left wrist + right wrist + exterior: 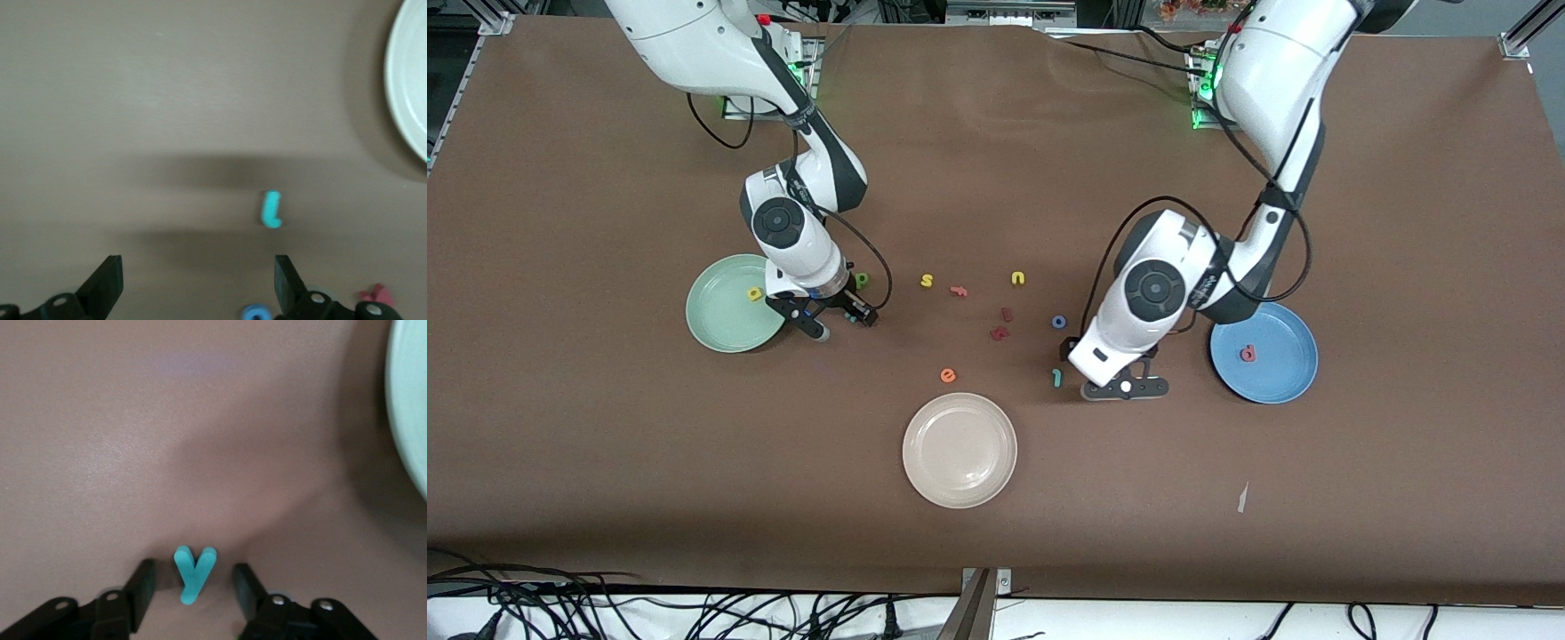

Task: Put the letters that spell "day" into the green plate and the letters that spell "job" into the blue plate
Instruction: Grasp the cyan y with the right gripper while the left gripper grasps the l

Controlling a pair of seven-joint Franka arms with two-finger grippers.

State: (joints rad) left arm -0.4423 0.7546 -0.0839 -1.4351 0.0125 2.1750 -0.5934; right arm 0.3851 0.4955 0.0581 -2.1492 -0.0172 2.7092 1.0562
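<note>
the teal y (193, 573) is lying flat on the tabletop (996, 160) between the right gripper (193, 587)'s parted fingers, just beside the green plate (720, 311). a skewed pinch could be flipping it away. the left gripper (197, 283) is hovering, fingers wide apart, near the j (271, 209).

My brown table (605, 444) carries three plates: green (716, 324), blue (1285, 373), white (959, 450). Loose letters lie between them: s (927, 281), u (1018, 278), e (948, 375), j (1056, 377), o (1059, 322).
</note>
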